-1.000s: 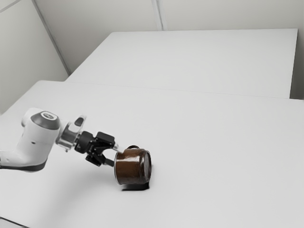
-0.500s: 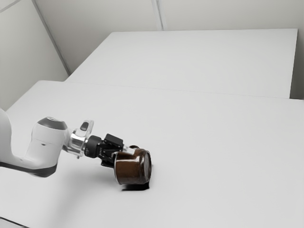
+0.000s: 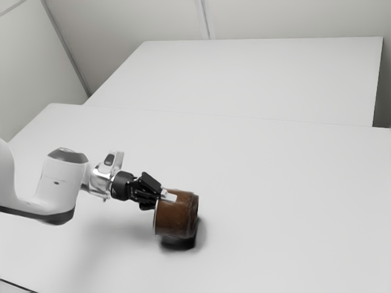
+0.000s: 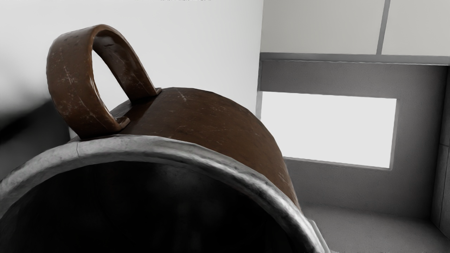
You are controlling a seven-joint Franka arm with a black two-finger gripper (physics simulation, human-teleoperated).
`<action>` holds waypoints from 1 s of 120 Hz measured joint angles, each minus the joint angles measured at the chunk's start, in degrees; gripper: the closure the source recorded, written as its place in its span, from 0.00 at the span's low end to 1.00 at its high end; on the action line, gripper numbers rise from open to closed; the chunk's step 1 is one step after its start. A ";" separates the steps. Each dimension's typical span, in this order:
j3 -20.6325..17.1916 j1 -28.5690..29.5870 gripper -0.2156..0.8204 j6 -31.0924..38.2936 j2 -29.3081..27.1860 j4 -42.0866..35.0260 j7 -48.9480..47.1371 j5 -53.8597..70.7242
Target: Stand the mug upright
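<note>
Sideways, the mug (image 3: 176, 215) is pointing its open mouth back at my gripper (image 3: 162, 199), its long axis running away toward the exterior view's right, while I'm reaching its rim (image 4: 211, 154), unable to tell my opening or hold.

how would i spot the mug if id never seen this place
Find the nearer white table, then the black gripper above it. At its fingertips is the mug, tipped sideways, mouth toward the gripper. Brown, with a grey rim and looped handle, it contrasts with gripper and table.
</note>
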 joint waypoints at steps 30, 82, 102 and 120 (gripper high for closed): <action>-1.18 -0.03 0.94 2.99 -4.60 6.22 0.60 19.11; -10.47 -0.03 0.95 26.69 -6.98 9.12 0.27 70.49; -12.01 -0.02 0.95 32.61 -5.81 6.83 0.01 75.16; -12.19 -0.01 0.95 35.50 -4.38 5.09 -0.29 76.39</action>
